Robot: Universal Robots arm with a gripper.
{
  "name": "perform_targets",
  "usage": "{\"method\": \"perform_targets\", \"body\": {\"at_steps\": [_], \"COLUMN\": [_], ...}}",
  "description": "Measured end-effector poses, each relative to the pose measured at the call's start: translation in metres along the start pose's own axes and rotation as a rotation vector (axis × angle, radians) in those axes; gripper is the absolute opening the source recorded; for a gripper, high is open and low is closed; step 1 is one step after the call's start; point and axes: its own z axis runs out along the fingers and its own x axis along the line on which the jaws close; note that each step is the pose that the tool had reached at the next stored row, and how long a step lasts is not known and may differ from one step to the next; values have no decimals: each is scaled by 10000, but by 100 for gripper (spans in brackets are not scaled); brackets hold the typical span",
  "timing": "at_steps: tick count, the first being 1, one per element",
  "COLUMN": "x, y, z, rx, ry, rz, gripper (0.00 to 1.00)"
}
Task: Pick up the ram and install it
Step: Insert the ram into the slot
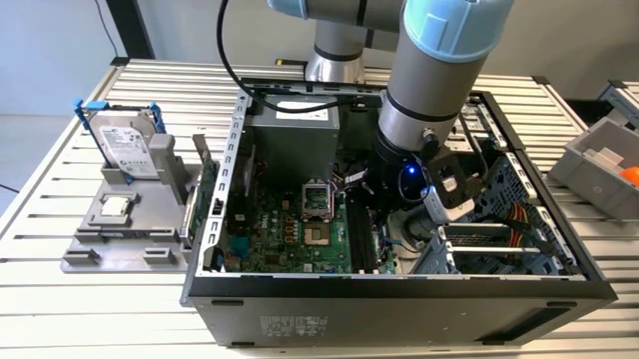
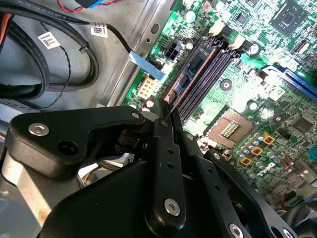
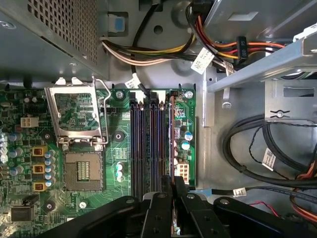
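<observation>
My gripper is down inside the open computer case, above the black memory slots of the green motherboard. It is shut on the ram, which I see edge-on as a thin strip running along the slot nearest the bare metal case floor. In the second wrist view the same ram runs away from the gripper along the outermost of the slots. Whether it is pressed fully into the slot I cannot tell. In the exterior view the gripper hangs over the board's right part.
A CPU socket with its frame flipped open lies beside the slots. Cable bundles and the drive cage crowd the other side. A hard drive on a grey fixture and a green card stand at the exterior view's left.
</observation>
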Motion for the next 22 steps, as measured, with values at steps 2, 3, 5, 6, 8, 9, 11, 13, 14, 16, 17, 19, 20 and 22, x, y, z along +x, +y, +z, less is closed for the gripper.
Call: {"method": "perform_targets", "body": {"at_steps": [2, 3, 5, 6, 8, 9, 11, 13, 14, 16, 17, 19, 20, 22], "x": [0, -1, -1, 1, 3, 4, 16, 28, 32, 32, 33, 35, 37, 42], "y": [-7, -12, -22, -27, -38, -45, -55, -57, -58, -58, -59, -60, -60, -61], "z": [6, 11, 17, 19, 23, 25, 26, 31, 35, 48, 57, 72, 77, 87], "rx": [-1, 0, -4, -6, -7, -7, -8, -9, -9, -9, -9, -8, -8, -7], "ry": [0, 0, 1, 1, 2, 2, 3, 2, 2, 2, 2, 3, 3, 3], "rz": [-2, -7, -49, -77, -130, -149, -170, -169, -168, -170, -170, -169, -168, -168], "gripper": [0, 0, 0, 0, 0, 0, 0, 0, 0, 0, 0, 0, 0, 0]}}
